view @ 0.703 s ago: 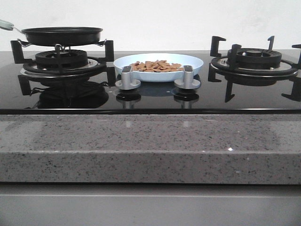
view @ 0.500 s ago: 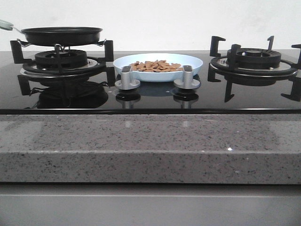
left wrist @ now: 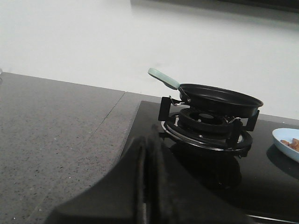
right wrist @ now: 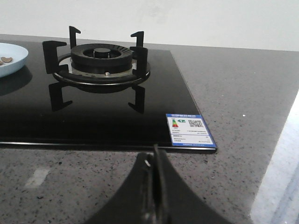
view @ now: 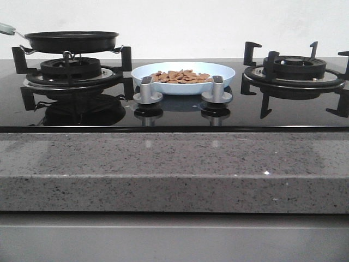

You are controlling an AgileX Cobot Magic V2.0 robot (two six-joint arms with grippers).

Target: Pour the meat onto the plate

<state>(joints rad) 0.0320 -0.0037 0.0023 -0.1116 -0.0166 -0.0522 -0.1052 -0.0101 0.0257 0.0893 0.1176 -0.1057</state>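
Observation:
The pale blue plate (view: 184,77) sits on the black glass hob between the two burners, with the reddish-brown meat (view: 181,76) heaped in it. Its edge shows in the left wrist view (left wrist: 286,141) and in the right wrist view (right wrist: 11,57). The black frying pan (view: 71,40) with a pale green handle (left wrist: 163,78) rests on the left burner and looks empty. My left gripper (left wrist: 148,144) is shut and empty, low by the front left part of the hob. My right gripper (right wrist: 154,156) is shut and empty, over the counter in front of the right burner. Neither gripper shows in the front view.
Two silver knobs (view: 148,91) (view: 217,90) stand just in front of the plate. The right burner (view: 293,71) is bare. A blue and white label (right wrist: 190,130) is stuck on the hob's front right corner. A grey speckled stone counter (view: 174,169) surrounds the hob.

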